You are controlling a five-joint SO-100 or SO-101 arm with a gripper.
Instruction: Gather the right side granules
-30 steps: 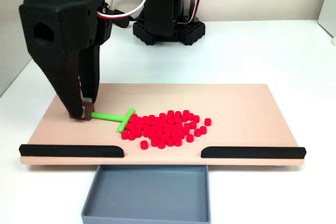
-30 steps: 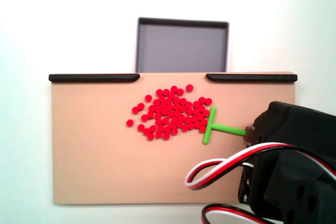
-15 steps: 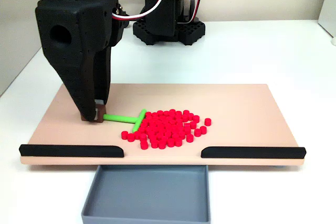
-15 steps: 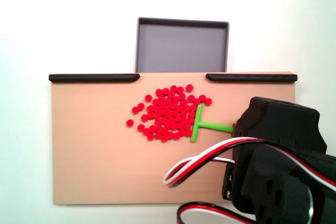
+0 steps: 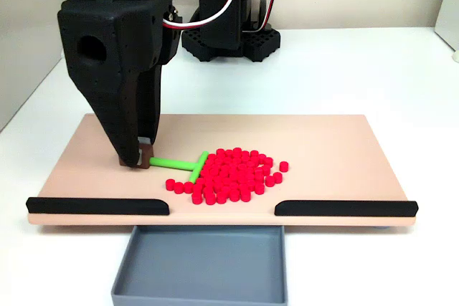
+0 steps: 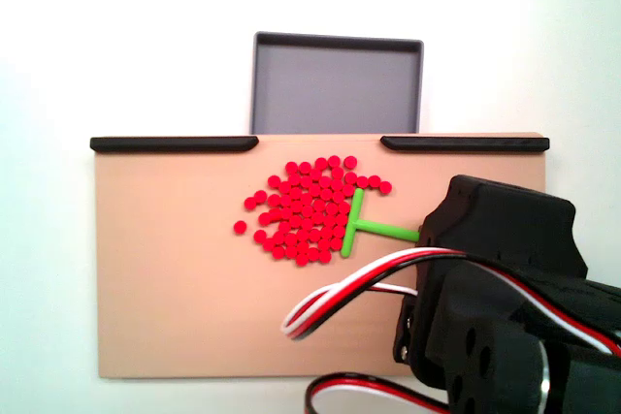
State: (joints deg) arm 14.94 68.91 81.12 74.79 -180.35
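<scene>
The black two-finger gripper stands nearly upright over the board, its tips pressed together on the end of the slim bright-green T-shaped plastic stick, whose stem lies flat along the board and whose crossbar butts against the pile. From above, the green T-shaped stick has its bar touching the right flank of the small bright red plastic granules, which lie packed in a cluster near the middle of the pale tan flat board, with one granule a little apart on the left. To do this push well, I'd judge the bar should stay square to its travel and low on the surface, so that the granules do not slip under or around its ends, and the motion should be slow enough that none roll off. The two black rails along the board's near edge leave a gap, and below that gap sits the grey rectangular tray, which holds nothing yet.
</scene>
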